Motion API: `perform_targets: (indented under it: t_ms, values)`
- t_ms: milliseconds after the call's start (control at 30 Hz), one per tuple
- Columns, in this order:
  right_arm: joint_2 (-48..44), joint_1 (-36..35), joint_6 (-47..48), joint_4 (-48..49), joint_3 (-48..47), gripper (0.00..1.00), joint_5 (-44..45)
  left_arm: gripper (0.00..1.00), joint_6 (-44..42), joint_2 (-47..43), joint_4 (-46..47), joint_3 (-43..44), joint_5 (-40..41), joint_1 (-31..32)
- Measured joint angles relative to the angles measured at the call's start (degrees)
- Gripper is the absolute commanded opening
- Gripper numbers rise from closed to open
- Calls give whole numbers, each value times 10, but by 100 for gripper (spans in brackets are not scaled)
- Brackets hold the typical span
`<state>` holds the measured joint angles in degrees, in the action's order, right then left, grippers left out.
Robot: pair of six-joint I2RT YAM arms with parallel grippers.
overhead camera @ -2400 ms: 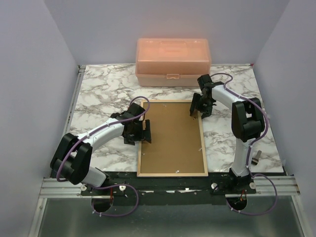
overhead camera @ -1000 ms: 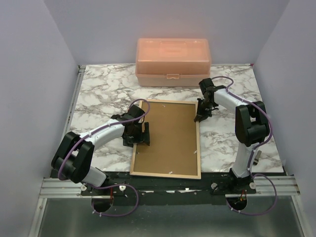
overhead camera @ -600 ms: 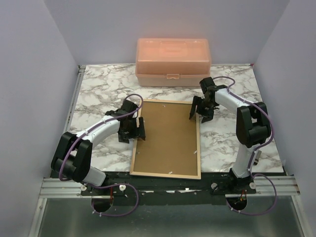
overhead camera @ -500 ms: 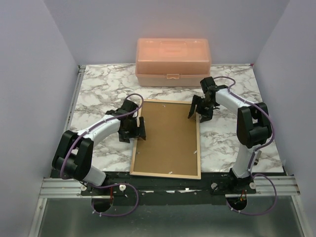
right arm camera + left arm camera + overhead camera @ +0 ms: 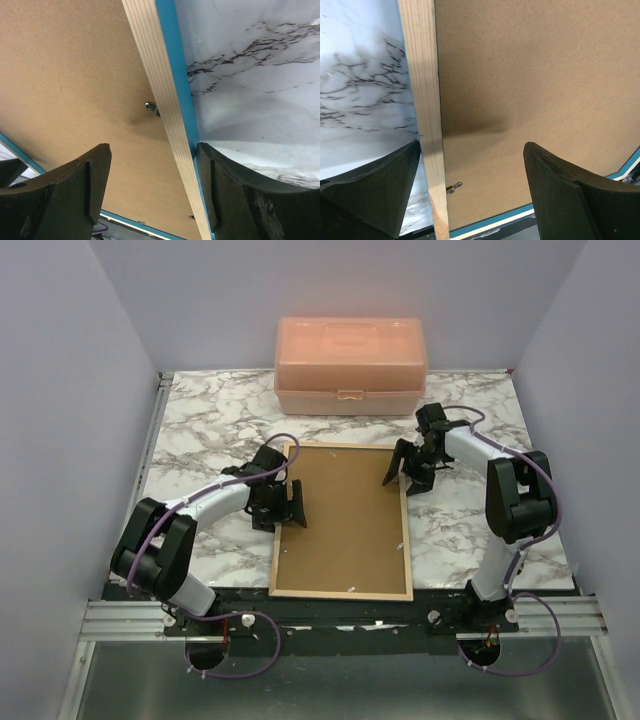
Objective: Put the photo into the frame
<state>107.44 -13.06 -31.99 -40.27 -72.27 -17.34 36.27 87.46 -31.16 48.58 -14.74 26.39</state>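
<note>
Left gripper (image 5: pixel 291 505) has come back in onto the 9 o'clock rim of the large rectangular light-wood picture frame (image 5: pixel 340 594) with blue outer edge. Right gripper (image 5: pixel 406 474) has slid a touch toward 6 o'clock, and the frame's near end has shifted toward 3. My read: both arms are nudging or squaring the frame, no lift.

Frame lies flat, back side up, on the white-and-grey marble-pattern table (image 5: pixel 200 440), at 6 o'clock of the translucent orange plastic lidded box (image 5: pixel 350 365). Long axis runs roughly 12–6, with one short end at the table's near edge.

Stiff brown fibreboard backing board (image 5: pixel 345 525) fills the opening. Small metal retaining tab (image 5: pixel 150 106) sits at the rim's inner edge.

Both sets of jaws are spread wide, each straddling a wood rim: one finger over the board, one over marble. Neither holds anything.

Photo not visible; can't tell whether it's under the board.
</note>
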Motion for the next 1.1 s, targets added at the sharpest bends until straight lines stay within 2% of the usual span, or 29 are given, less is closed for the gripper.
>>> perform_targets:
  t_ms: [167,300,567,800,1100]
  values:
    - [-12,11,9,3,11,75,2,84,16,-16,13,-17,-5,33]
    - [-23,16,18,2,24,76,11,88,37,-27,17,-32,-8,66]
    - [-38,15,21,1,42,76,16,93,52,-30,16,-32,-11,56]
    - [-38,15,21,3,53,76,14,90,27,33,-10,62,-1,6]
    - [-38,15,21,4,68,76,10,78,15,130,-45,185,52,2]
